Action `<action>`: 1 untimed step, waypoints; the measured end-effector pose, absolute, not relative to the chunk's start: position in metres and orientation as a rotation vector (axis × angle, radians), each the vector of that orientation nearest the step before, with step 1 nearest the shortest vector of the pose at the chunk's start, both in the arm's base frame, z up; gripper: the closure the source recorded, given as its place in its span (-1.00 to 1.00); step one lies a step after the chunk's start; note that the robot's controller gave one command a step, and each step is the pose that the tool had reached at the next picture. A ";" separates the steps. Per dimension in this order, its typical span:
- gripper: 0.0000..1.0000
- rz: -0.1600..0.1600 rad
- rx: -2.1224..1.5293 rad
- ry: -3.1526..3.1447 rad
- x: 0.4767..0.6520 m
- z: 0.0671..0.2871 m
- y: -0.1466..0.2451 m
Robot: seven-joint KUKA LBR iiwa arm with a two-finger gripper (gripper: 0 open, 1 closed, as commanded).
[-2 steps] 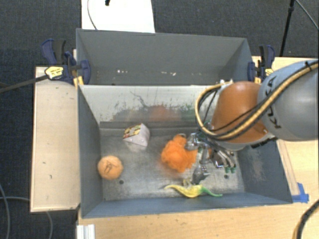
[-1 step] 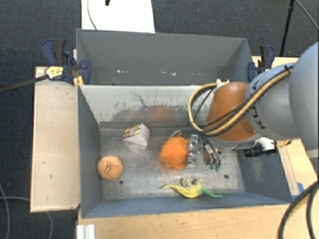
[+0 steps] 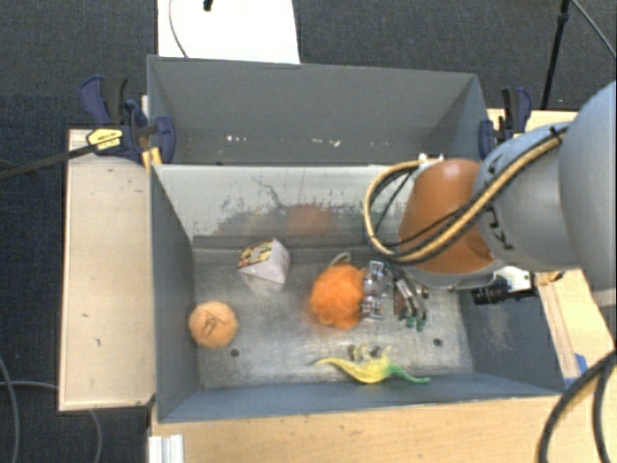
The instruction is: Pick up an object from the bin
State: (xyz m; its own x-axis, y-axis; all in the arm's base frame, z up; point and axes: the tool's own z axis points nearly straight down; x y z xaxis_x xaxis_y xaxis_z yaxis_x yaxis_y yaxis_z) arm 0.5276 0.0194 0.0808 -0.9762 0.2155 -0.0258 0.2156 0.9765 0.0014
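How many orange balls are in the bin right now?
2. A fuzzy orange ball mid-bin, just beside the end effector; a paler smooth ball near the left wall. The arm may hide others.

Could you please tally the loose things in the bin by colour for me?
Orange: 2, a fluffy ball and a smooth ball
White: 1, a folded packet
Yellow-green: 1, a toy creature
Total: 4

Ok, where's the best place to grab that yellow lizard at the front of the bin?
Grip the lizard at its thick middle, probably from straight above, across the body. It lies flat along the front wall, and its green tail looks too thin.
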 end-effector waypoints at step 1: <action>1.00 0.001 0.374 3.115 0.497 0.226 -0.001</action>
